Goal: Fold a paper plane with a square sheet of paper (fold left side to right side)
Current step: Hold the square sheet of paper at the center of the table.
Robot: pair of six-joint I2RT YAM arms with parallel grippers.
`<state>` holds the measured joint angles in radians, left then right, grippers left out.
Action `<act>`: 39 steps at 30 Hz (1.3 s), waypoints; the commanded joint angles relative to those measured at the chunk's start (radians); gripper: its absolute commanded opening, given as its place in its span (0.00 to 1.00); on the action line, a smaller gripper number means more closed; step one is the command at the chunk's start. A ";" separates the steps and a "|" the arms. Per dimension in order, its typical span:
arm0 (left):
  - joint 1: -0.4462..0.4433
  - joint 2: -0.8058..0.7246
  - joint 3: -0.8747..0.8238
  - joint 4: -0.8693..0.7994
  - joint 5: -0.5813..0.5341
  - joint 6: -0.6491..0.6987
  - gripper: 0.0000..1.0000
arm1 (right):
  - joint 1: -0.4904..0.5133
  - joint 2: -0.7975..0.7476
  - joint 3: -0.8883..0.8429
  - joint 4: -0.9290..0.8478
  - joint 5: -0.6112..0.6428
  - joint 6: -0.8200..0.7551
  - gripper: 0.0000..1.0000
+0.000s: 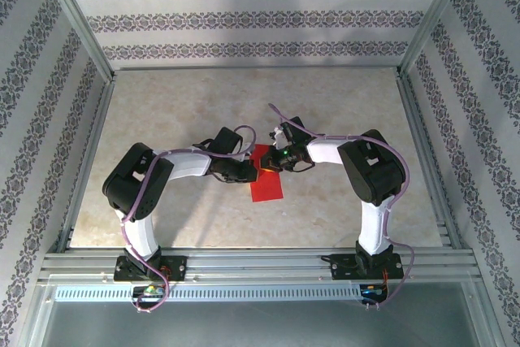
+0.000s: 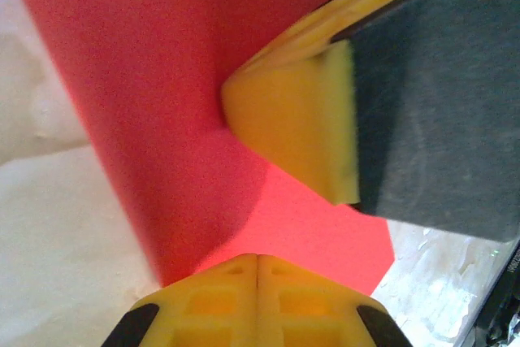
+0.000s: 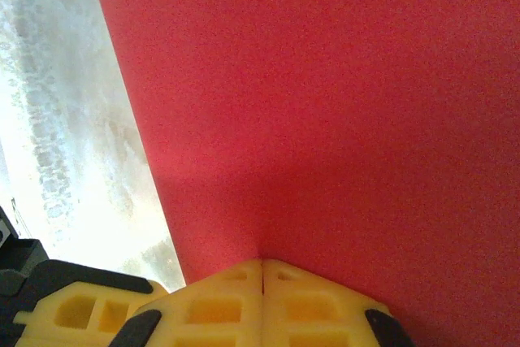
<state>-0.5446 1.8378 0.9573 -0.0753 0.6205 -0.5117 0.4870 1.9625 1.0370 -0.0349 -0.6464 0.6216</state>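
**A:** How far along?
**B:** On the pale marbled bench [image 1: 162, 111], the bright red paper sheet [image 1: 268, 187] lies at centre. It looks oblong, so I'd judge it halved already, but no dart yet.
**A:** Hands?
**B:** From 9 o'clock the left hand [image 2: 257, 270], from 3 the right hand [image 3: 262, 270]. Both are pinched closed and empty, tips on the paper.

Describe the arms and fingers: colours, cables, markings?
Left arm and right arm: white links, black joint housings, with a lilac cable looped along each. Left fingers and right fingers: yellow moulded plastic with recessed pockets and black side trims. No markings legible.
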 commanded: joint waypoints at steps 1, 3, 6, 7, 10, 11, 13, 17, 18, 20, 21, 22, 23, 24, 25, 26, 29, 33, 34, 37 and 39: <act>-0.014 0.018 0.015 0.021 -0.007 0.024 0.00 | 0.012 0.035 -0.026 -0.099 0.085 -0.016 0.00; -0.019 0.031 0.009 0.024 -0.018 0.020 0.00 | 0.013 0.033 -0.023 -0.101 0.082 -0.016 0.00; -0.025 0.044 -0.010 0.043 -0.024 0.008 0.00 | 0.013 0.026 -0.015 -0.102 0.076 -0.012 0.00; -0.025 0.045 -0.015 0.051 -0.025 0.002 0.00 | 0.013 0.025 -0.012 -0.102 0.074 -0.011 0.00; -0.025 0.048 -0.029 0.062 -0.029 -0.009 0.00 | 0.013 0.016 -0.004 -0.103 0.068 -0.008 0.00; -0.025 0.045 -0.042 0.066 -0.039 -0.017 0.00 | 0.013 -0.002 0.006 -0.102 0.063 -0.002 0.00; -0.025 0.033 -0.058 0.062 -0.054 -0.021 0.00 | 0.012 -0.040 0.022 -0.104 0.059 0.001 0.04; -0.026 0.022 -0.066 0.057 -0.057 -0.024 0.00 | 0.003 -0.114 0.026 -0.117 0.072 0.002 0.12; -0.026 0.019 -0.066 0.057 -0.058 -0.025 0.00 | 0.000 -0.138 0.021 -0.121 0.077 0.000 0.12; -0.026 0.016 -0.066 0.056 -0.059 -0.027 0.00 | -0.004 -0.179 0.001 -0.132 0.082 0.000 0.08; -0.027 0.014 -0.066 0.055 -0.059 -0.028 0.00 | -0.004 -0.200 -0.016 -0.137 0.083 0.001 0.04; -0.028 0.012 -0.065 0.055 -0.059 -0.028 0.00 | -0.002 -0.217 -0.032 -0.140 0.082 0.004 0.00; -0.028 0.011 -0.066 0.056 -0.059 -0.028 0.00 | 0.001 -0.237 -0.052 -0.141 0.080 0.009 0.00; -0.028 0.009 -0.067 0.055 -0.060 -0.028 0.00 | 0.005 -0.256 -0.077 -0.139 0.080 0.020 0.00; -0.028 0.008 -0.066 0.055 -0.060 -0.027 0.00 | 0.010 -0.272 -0.097 -0.135 0.082 0.029 0.00; -0.028 0.008 -0.066 0.053 -0.061 -0.027 0.00 | 0.019 -0.286 -0.120 -0.130 0.081 0.039 0.00; -0.028 0.005 -0.065 0.048 -0.063 -0.023 0.00 | 0.053 -0.297 -0.158 -0.113 0.080 0.062 0.00; -0.028 0.001 -0.065 0.046 -0.064 -0.022 0.00 | 0.094 -0.256 -0.181 -0.076 0.082 0.087 0.00; -0.028 0.002 -0.065 0.045 -0.063 -0.023 0.00 | 0.099 -0.243 -0.183 -0.067 0.083 0.093 0.00; -0.029 0.002 -0.062 0.049 -0.059 -0.026 0.00 | 0.113 -0.200 -0.177 -0.058 0.092 0.092 0.00; -0.029 0.002 -0.062 0.053 -0.053 -0.031 0.00 | 0.117 -0.180 -0.176 -0.059 0.098 0.089 0.00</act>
<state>-0.5629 1.8446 0.9154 0.0090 0.5983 -0.5316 0.5983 1.7554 0.8646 -0.1131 -0.5678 0.7006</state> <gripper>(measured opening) 0.064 0.055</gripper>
